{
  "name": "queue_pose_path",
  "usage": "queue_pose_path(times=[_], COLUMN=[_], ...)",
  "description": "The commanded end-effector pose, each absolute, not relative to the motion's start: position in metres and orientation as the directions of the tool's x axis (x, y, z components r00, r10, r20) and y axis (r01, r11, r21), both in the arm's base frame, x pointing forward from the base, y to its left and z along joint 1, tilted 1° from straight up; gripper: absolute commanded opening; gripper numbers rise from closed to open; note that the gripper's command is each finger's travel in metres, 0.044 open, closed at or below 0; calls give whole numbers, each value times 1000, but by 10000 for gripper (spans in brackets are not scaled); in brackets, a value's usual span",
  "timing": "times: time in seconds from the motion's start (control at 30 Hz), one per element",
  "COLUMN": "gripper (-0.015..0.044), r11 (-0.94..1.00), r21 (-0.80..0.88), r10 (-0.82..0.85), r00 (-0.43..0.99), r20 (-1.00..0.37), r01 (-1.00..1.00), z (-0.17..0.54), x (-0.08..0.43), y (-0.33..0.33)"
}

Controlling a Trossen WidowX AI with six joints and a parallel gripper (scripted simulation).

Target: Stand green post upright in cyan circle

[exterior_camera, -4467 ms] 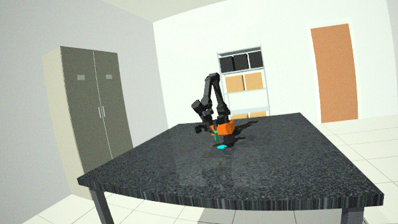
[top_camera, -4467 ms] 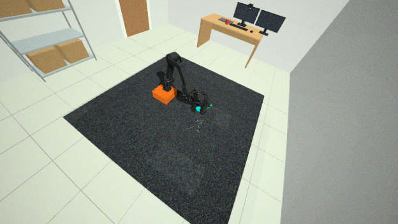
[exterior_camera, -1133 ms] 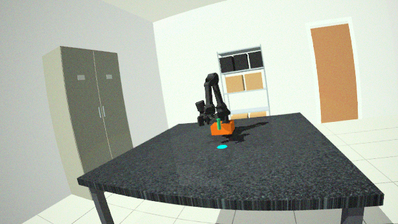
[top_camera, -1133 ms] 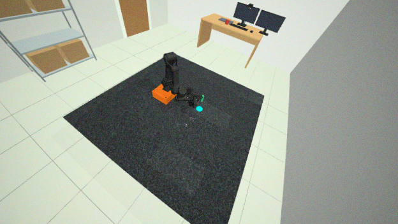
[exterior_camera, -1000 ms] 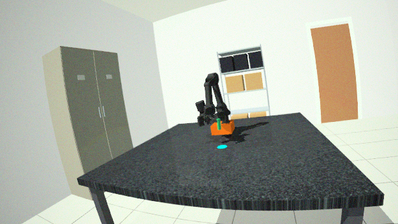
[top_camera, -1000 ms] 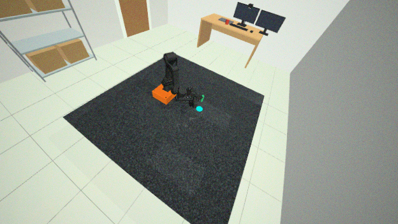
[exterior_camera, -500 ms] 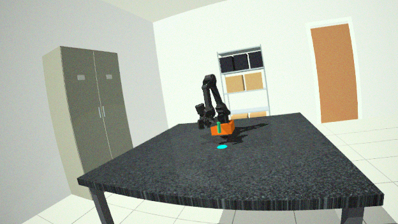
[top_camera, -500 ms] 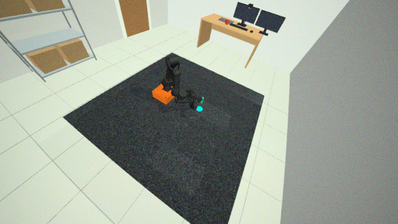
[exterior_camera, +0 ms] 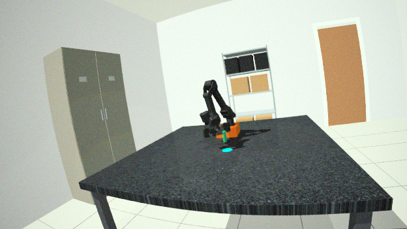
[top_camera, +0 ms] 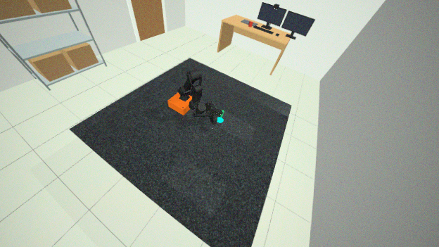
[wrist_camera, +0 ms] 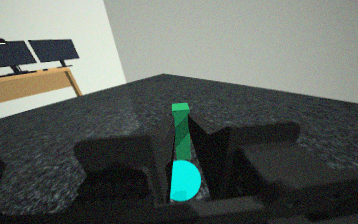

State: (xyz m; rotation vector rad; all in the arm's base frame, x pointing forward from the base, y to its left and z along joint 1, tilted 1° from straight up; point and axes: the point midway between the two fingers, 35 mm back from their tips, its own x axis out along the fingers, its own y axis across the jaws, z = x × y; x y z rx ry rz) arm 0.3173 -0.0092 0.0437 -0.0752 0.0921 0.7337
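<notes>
Gripping the green post [top_camera: 222, 113] [exterior_camera: 224, 136] [wrist_camera: 182, 132], the tool [top_camera: 219, 113] [exterior_camera: 224, 128] [wrist_camera: 180, 117] holds it upright above the cyan circle [top_camera: 220, 120] [exterior_camera: 227, 150] [wrist_camera: 186, 180].
</notes>
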Motion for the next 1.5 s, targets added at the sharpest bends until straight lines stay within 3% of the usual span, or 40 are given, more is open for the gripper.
queue_pose_path(times=[0.0,0.97,1.47], gripper=[23,23,400], r11=[735,725,725], r21=[-40,-41,-41], r10=[669,678,678], r00=[735,723,723], r20=[-111,-135,-135], r01=[-676,-687,-687], z=[35,-8,-8], x=[317,316,316], y=[-9,-6,-6])
